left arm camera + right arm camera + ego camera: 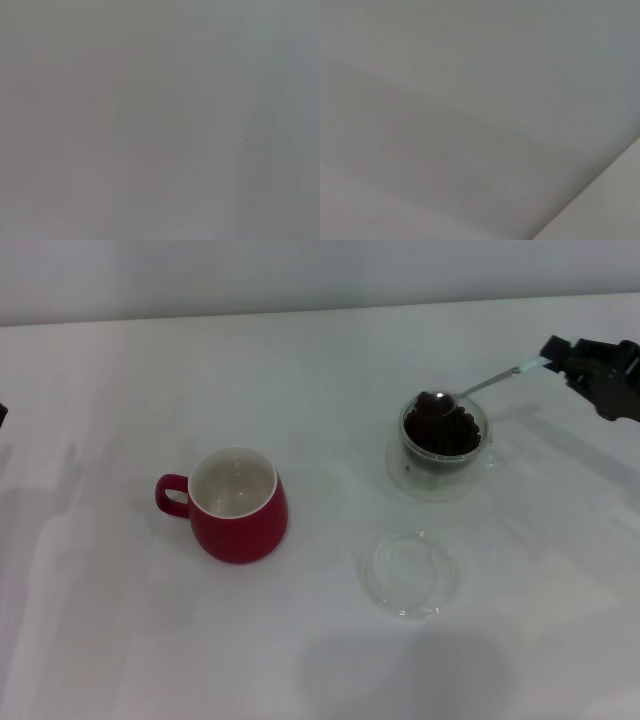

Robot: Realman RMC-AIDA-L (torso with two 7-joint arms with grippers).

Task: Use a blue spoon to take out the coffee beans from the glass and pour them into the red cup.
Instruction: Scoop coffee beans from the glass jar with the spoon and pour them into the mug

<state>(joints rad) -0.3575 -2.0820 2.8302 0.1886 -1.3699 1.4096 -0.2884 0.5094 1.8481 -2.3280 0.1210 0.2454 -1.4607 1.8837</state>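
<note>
Scooping is under way: my right claw (560, 360) grasps the blue spoon (478, 386), its bowl on the coffee beans (443, 427) in the glass (440, 455). Next, I judge, comes a level lift across to the red cup (240, 505).

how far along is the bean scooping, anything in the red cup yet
Early stage. Done: the right gripper holds the slim pale-blue-handled metal spoon. In hand: its bowl sits on the heap of dark coffee beans in the small clear glass cup. Left: the squat red mug shows only its white inside, so every pour remains.
</note>
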